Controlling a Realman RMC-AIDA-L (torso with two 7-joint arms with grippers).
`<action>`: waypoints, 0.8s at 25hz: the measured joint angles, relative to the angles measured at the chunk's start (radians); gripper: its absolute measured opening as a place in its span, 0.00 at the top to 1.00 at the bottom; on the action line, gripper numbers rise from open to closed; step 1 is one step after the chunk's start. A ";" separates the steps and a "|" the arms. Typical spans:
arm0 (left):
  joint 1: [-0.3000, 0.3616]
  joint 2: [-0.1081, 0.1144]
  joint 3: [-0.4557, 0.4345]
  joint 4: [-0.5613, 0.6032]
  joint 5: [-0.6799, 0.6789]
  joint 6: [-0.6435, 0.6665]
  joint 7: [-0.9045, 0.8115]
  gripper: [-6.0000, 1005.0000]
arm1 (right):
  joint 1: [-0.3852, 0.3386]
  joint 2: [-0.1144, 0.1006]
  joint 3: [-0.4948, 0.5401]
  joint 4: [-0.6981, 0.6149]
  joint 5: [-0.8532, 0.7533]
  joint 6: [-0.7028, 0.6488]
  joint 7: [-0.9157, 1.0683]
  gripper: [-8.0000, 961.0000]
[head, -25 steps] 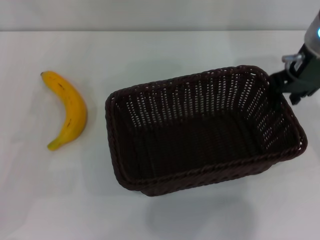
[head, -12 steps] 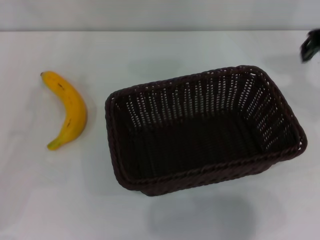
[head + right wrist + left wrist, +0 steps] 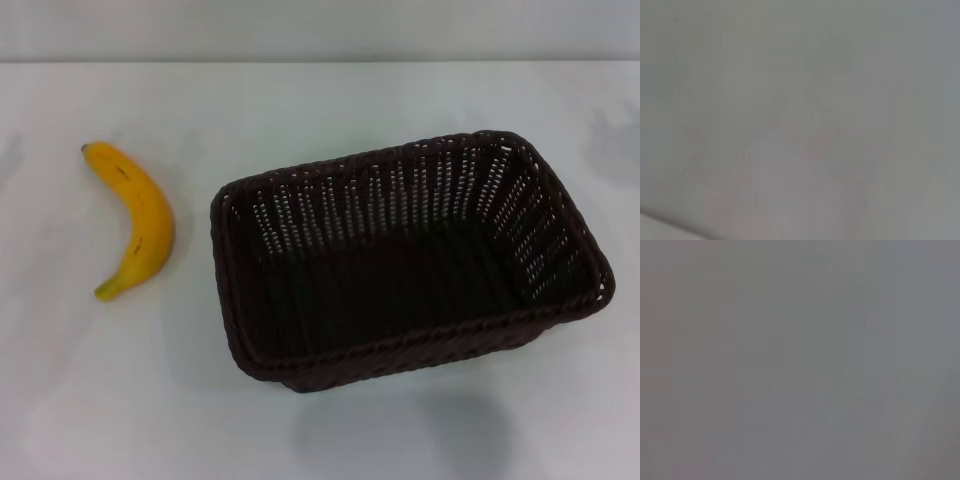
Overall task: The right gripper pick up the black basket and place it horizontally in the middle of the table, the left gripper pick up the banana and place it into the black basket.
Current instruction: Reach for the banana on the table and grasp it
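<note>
Two things lay on the desk (image 3: 330,110) in the head view: the basket (image 3: 405,262) standing upright near the middle, a little toward the robot's right, and the banana (image 3: 135,218) well apart from it on the robot's left. The basket's long axis ran roughly across the desk, slightly skewed, so the placing step looked done. The banana lay with its long axis mostly front to back, bowed, its greenish tip nearer the robot. It sat on the left arm's side — so the left tool seemed the natural one to reach it, carrying it rightward to the basket. Neither tool showed in any view, so whether either was open or closed could not be told. Both wrist views gave only a blank grey surface — nothing there could be made out.
</note>
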State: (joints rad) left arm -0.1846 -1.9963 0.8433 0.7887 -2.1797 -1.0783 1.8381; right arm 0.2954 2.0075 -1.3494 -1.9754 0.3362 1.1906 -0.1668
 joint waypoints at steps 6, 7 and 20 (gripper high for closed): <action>0.004 0.047 -0.033 0.199 0.395 0.033 -0.572 0.13 | -0.160 -0.004 -0.055 0.139 0.194 -0.514 -0.300 0.60; 0.004 0.058 -0.047 0.231 0.466 0.025 -0.668 0.13 | -0.164 -0.005 -0.059 0.180 0.237 -0.581 -0.348 0.60; -0.285 0.205 -0.280 0.367 1.200 -0.452 -1.300 0.13 | -0.164 -0.006 -0.104 0.602 0.823 -1.112 -1.070 0.60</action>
State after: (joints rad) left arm -0.4696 -1.7918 0.5638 1.1558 -0.9798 -1.5299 0.5381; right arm 0.1315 2.0019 -1.4534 -1.3736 1.1587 0.0788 -1.2365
